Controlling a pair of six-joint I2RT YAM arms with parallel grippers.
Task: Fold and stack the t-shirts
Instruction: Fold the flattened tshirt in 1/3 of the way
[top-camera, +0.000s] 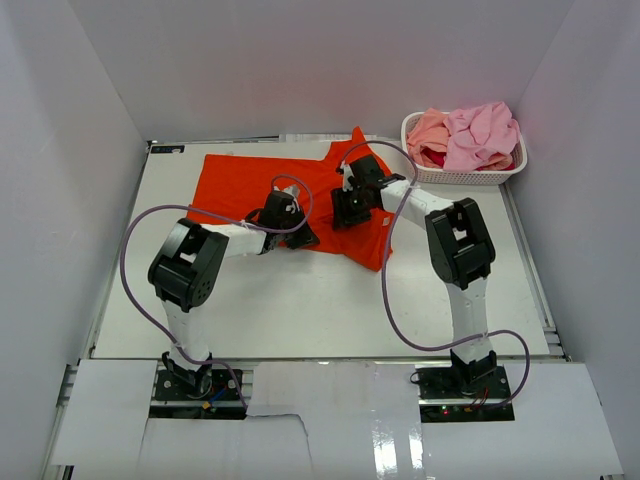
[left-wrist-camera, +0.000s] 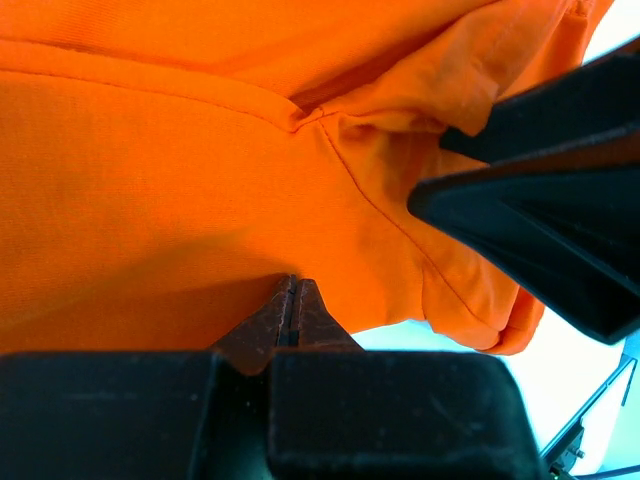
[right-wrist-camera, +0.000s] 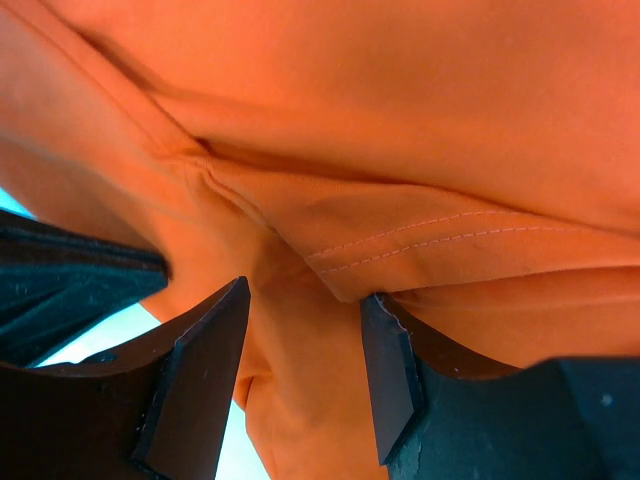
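A bright orange-red t-shirt (top-camera: 245, 185) lies spread across the back middle of the table, one sleeve pointing to the far right. My left gripper (top-camera: 301, 238) is at the shirt's near edge. Its jaws are shut, with the tips (left-wrist-camera: 291, 285) against smooth cloth (left-wrist-camera: 150, 180) and nothing visible between them. My right gripper (top-camera: 346, 212) is just to the right, over the shirt. It is open (right-wrist-camera: 305, 295), with orange cloth (right-wrist-camera: 400, 120) lying between its fingers and one fingertip (right-wrist-camera: 372, 305) under a stitched hem fold. More t-shirts, pink (top-camera: 482, 133) and salmon (top-camera: 428, 130), are piled in the basket.
The white perforated basket (top-camera: 470, 177) stands at the back right corner. White walls close in the table on three sides. Purple cables loop from both arms over the table. The right arm's black fingers (left-wrist-camera: 540, 220) sit close beside the left gripper.
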